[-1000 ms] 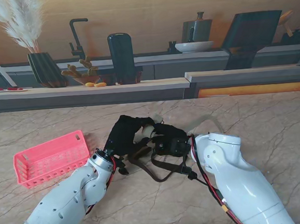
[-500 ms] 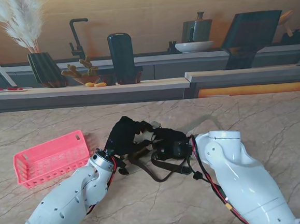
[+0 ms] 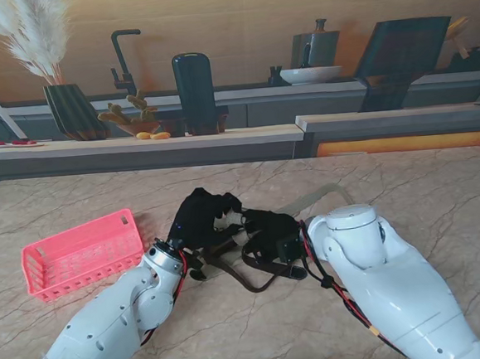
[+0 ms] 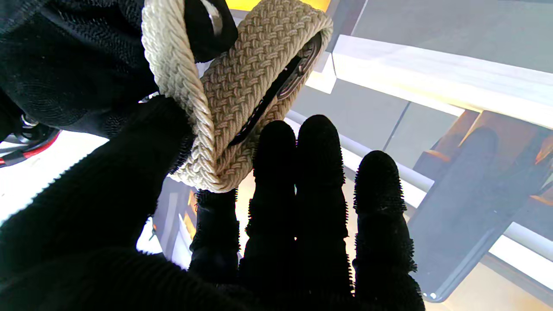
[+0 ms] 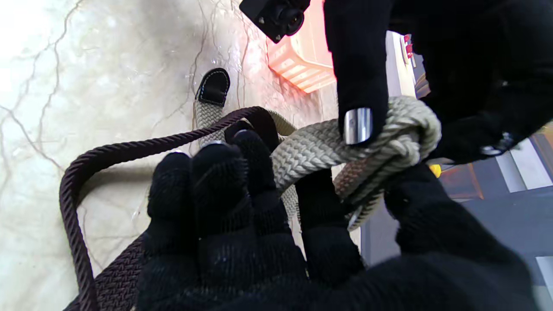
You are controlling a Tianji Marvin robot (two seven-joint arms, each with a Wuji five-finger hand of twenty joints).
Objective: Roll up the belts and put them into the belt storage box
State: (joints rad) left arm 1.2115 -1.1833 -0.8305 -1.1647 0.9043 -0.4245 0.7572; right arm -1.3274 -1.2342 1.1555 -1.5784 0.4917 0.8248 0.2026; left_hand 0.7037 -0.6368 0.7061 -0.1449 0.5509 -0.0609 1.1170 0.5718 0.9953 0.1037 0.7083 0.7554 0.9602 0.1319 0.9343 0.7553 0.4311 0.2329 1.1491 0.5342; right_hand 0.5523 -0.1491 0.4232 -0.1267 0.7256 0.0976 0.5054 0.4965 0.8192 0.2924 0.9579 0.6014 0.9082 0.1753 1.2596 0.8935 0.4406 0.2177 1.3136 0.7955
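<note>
A beige braided belt (image 4: 242,95) is partly coiled between my two black-gloved hands at the table's middle. My left hand (image 3: 200,216) pinches the coil with thumb and a finger, the other fingers (image 4: 319,194) held straight. My right hand (image 3: 271,231) is curled on the same beige belt (image 5: 319,147) from the other side. The belt's free length (image 3: 320,195) trails to the right, farther from me. A dark brown belt (image 3: 256,276) lies looped on the marble under both hands. The pink belt storage box (image 3: 81,252) stands to the left with nothing showing inside.
The marble table (image 3: 423,182) stretches right and far. Behind it runs a counter (image 3: 137,142) with a vase, a dark bottle and bowls. A black-tipped belt end (image 5: 214,86) lies flat near the pink box (image 5: 302,65).
My right forearm has rolled and shifted right, the right hand staying close to the left. The beige belt's trailing length now shows more plainly. The left arm has barely moved.
</note>
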